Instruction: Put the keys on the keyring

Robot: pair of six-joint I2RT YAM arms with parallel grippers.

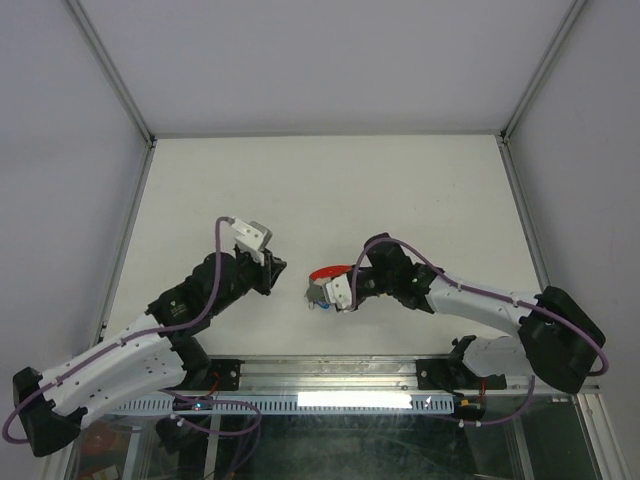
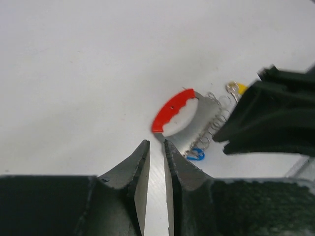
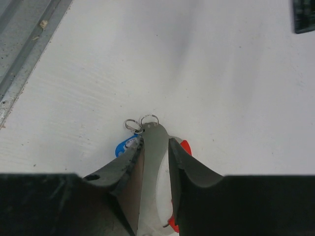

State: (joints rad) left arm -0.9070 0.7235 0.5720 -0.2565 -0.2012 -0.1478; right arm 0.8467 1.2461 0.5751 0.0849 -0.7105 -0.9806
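The keyring [image 2: 172, 110] lies on the white table, a curved red tab on a silvery plate with a coiled chain [image 2: 216, 115]. The blue key [image 2: 197, 155] sits at its lower end and the yellow key [image 2: 241, 88] at its upper end; whether they are threaded on I cannot tell. My left gripper [image 2: 156, 142] is well above the table, to the left of the red tab, jaws slightly apart and empty. My right gripper [image 3: 155, 140] has its jaws apart above the keyring [image 3: 156, 147] plate, with the blue key [image 3: 122, 147] and small rings [image 3: 140, 123] beyond the tips. In the top view, both grippers [image 1: 278, 270] [image 1: 322, 293] flank the keyring [image 1: 328, 270].
A metal rail [image 1: 330, 375] runs along the table's near edge and also shows in the right wrist view [image 3: 19, 54]. Frame posts [image 1: 110, 70] and grey walls bound the table [image 1: 330, 190] at the back and sides.
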